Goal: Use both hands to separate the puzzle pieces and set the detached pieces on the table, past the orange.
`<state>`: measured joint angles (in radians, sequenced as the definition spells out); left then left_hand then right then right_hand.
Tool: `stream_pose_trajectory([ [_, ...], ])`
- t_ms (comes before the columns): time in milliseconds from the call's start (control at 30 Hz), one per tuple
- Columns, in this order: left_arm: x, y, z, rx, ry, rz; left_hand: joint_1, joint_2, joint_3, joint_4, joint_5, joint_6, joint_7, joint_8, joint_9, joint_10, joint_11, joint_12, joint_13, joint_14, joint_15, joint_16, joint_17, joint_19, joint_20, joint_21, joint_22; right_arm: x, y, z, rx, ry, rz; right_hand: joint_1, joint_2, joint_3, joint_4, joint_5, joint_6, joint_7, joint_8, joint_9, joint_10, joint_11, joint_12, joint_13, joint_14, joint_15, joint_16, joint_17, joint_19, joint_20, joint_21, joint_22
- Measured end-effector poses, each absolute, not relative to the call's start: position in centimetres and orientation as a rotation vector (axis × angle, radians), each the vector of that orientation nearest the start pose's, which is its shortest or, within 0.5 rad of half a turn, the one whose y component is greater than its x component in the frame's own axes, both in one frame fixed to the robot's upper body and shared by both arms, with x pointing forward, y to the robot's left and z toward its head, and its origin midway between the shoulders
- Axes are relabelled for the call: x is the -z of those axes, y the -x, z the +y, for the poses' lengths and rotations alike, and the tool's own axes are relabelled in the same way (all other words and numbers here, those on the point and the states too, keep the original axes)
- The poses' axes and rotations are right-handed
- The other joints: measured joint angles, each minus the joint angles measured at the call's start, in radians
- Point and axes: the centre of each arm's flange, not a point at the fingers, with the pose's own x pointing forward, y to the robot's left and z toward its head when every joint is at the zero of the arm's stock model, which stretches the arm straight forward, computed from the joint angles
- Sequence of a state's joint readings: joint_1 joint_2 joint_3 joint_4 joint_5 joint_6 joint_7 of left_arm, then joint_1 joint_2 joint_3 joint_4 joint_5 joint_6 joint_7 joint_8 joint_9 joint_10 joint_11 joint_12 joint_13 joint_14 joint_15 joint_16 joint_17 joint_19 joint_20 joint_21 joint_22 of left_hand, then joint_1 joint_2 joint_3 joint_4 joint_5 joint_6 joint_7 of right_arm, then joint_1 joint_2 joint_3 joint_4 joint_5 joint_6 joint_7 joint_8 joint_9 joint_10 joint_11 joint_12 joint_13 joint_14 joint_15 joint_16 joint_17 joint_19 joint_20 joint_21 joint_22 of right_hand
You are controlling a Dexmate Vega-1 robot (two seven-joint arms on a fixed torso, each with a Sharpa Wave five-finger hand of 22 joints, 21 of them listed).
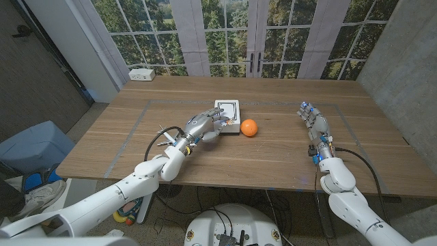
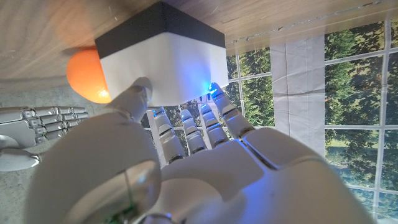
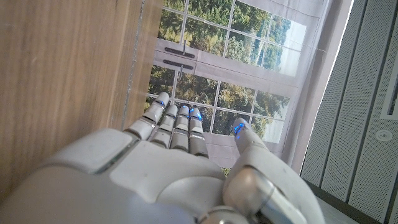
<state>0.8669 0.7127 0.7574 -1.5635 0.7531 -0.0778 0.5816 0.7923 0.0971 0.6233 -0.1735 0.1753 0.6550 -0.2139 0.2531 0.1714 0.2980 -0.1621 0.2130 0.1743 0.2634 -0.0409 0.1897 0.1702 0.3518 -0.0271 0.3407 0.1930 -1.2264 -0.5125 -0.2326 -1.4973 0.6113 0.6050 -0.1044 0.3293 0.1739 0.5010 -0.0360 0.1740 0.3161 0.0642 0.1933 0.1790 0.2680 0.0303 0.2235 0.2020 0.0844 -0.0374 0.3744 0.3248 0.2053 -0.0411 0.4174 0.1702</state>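
My left hand point(image 1: 207, 125) covers part of the left side of the white puzzle box point(image 1: 229, 113), so I cannot tell if I hold it, and the box hides part of the orange point(image 2: 87, 74).

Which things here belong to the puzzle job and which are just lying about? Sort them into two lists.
Job:
- puzzle block, white with a black face, on the table
- orange, beside the block
- left hand, fingers on the block
- right hand, apart from both, holding nothing

Lying about:
- white box at the table's far left corner
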Motion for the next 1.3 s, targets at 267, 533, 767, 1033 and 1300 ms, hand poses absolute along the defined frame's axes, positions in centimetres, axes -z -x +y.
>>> stream_pose_trajectory([
  [267,9.1,-58.0,16.7,-0.071,-1.252,-1.079,0.090,0.016,-0.054,-0.020,-0.005,0.151,-0.037,-0.009,0.001,0.123,-0.038,0.007,0.000,0.112,-0.001,0.007,-0.003,0.051,-0.015,0.033,0.005,11.7,-55.7,-32.6,-0.046,-0.145,-0.752,0.000,0.000,-0.003,-0.003,0.000,0.000,0.000,0.000,0.000,0.005,0.005,0.000,0.000,0.000,0.000,0.000,0.000,0.000,0.000,0.000,0.000],
  [533,9.1,-57.7,16.6,-0.098,-1.140,-1.101,0.175,-0.036,-0.101,-0.017,-0.001,0.358,0.115,-0.026,0.007,0.173,-0.043,0.007,0.000,0.188,-0.005,0.007,0.000,0.079,-0.009,0.048,0.005,11.6,-55.8,-32.7,-0.044,-0.136,-0.751,-0.009,-0.009,-0.006,-0.006,0.000,0.000,0.000,0.000,0.000,0.005,0.005,0.000,0.000,0.007,0.000,0.000,0.000,0.007,0.007,0.000,0.000],
  [767,9.7,-57.5,17.0,-0.126,-1.055,-1.079,0.197,-0.040,-0.122,-0.012,0.002,0.384,0.141,-0.042,0.011,0.202,-0.045,0.007,0.000,0.250,-0.007,0.027,0.005,0.085,-0.003,0.056,0.005,11.4,-56.1,-32.6,-0.048,-0.128,-0.744,-0.009,-0.009,-0.006,-0.006,0.000,0.000,0.000,0.000,0.000,0.005,0.005,0.000,0.000,0.009,0.002,0.000,-0.005,0.013,0.002,-0.007,0.000],
  [1033,9.4,-56.6,17.7,-0.183,-0.963,-1.078,0.230,-0.038,-0.135,-0.016,0.006,0.403,0.161,-0.050,0.010,0.227,-0.050,0.007,0.000,0.267,-0.007,0.033,0.005,0.085,-0.003,0.063,0.005,10.9,-56.5,-32.3,-0.059,-0.119,-0.742,-0.009,-0.009,-0.010,-0.010,0.000,0.000,0.000,0.000,0.000,0.009,0.002,0.000,0.000,0.009,0.002,0.000,-0.005,0.013,0.002,-0.007,0.000],
  [1300,9.2,-56.0,18.2,-0.237,-0.888,-1.069,0.243,-0.028,-0.138,-0.013,0.006,0.414,0.171,-0.052,0.009,0.233,-0.056,0.000,0.000,0.267,-0.007,0.033,0.009,0.086,-0.013,0.066,0.010,10.5,-56.9,-31.9,-0.070,-0.103,-0.741,-0.009,-0.009,-0.009,-0.010,0.000,0.000,0.000,0.000,0.000,0.013,0.005,0.000,0.000,0.009,0.002,0.000,-0.005,0.012,0.002,-0.011,0.000],
])
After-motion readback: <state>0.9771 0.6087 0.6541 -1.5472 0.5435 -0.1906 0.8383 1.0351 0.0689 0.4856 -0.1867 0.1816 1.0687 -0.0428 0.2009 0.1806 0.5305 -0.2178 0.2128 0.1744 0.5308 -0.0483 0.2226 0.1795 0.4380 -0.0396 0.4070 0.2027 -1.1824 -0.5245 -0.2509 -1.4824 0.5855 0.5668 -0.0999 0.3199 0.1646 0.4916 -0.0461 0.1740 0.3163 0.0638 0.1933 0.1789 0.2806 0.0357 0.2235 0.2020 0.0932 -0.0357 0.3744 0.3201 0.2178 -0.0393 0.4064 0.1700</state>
